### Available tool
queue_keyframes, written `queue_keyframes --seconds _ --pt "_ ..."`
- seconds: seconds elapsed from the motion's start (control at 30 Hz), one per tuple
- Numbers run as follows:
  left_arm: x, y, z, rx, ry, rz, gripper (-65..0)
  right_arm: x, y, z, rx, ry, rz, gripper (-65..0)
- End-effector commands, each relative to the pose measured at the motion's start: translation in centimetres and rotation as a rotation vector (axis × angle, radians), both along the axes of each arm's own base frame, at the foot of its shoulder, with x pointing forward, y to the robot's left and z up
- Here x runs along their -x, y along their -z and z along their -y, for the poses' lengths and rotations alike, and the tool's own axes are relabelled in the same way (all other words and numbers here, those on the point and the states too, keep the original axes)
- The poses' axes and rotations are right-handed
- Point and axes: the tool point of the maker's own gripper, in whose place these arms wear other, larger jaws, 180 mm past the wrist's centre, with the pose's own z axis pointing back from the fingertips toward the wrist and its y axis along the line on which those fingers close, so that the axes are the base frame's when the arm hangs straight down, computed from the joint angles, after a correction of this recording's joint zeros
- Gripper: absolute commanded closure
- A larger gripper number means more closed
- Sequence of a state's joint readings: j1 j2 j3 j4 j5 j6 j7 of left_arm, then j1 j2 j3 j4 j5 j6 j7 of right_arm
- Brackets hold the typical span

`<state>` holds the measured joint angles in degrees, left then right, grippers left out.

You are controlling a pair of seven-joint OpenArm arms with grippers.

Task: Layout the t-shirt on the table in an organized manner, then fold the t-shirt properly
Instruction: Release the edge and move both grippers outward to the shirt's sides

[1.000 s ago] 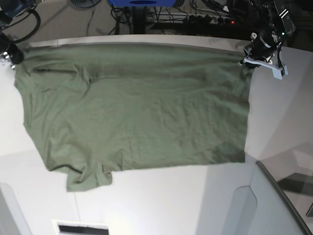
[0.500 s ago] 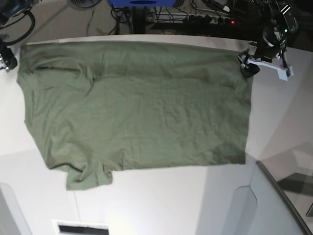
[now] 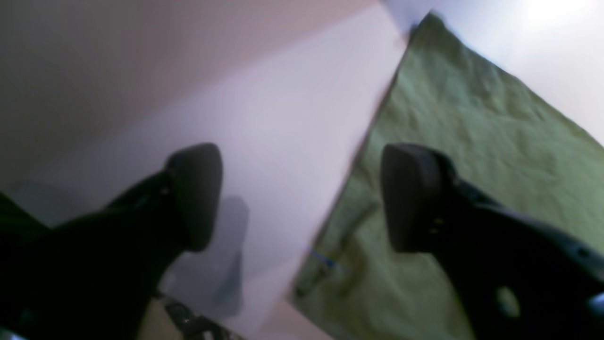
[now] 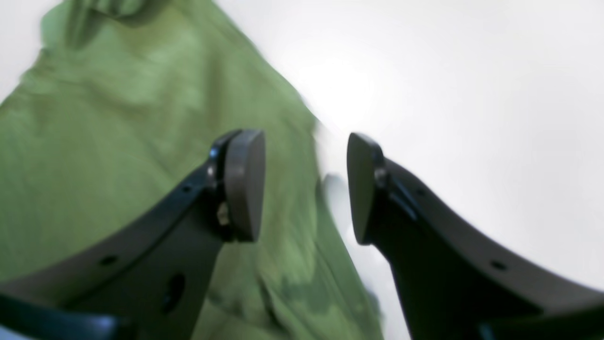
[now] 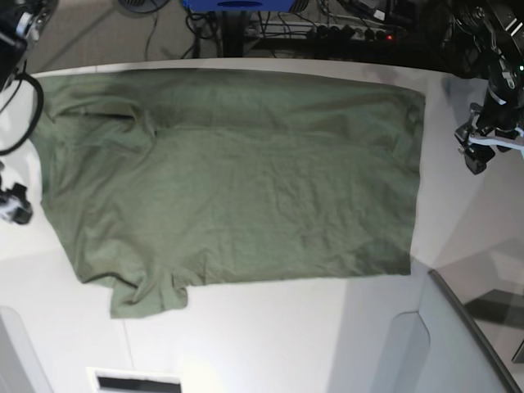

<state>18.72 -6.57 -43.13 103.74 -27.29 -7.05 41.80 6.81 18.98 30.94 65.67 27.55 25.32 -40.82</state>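
Observation:
The olive-green t-shirt (image 5: 229,180) lies spread flat on the white table (image 5: 270,336), with a sleeve bunched at its near left corner (image 5: 147,296). My left gripper (image 5: 476,154) hangs open to the right of the shirt, touching nothing. In the left wrist view its fingers (image 3: 196,196) straddle the shirt's side edge (image 3: 472,141) from above, with nothing between them. My right gripper (image 5: 13,206) is off the shirt's left edge. The right wrist view shows that gripper (image 4: 302,186) open and empty above the shirt's edge (image 4: 118,118).
A grey angled panel (image 5: 458,344) rises at the near right corner. A white piece with a dark slot (image 5: 135,382) sits at the near edge. Cables and a power strip (image 5: 344,29) run behind the table's far edge.
Both grippers have let go of the shirt's far corners, opened and pulled away outward and toward the near side. The shirt's far edge now lies flat on the table.

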Motion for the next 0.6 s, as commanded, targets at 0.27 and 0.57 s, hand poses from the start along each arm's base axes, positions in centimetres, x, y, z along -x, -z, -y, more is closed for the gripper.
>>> queue_keyframes --seconds 0.27,0.57 --pt "-1.6 -1.2 0.8 -0.031 0.083 0.024 0.0 -6.3 1.6 0.9 0.026 -0.048 0.019 -27.2" --pt "-1.8 -1.3 0.8 -0.033 0.083 0.028 0.0 -6.3 3.2 0.2 0.028 -0.044 0.033 -27.2"
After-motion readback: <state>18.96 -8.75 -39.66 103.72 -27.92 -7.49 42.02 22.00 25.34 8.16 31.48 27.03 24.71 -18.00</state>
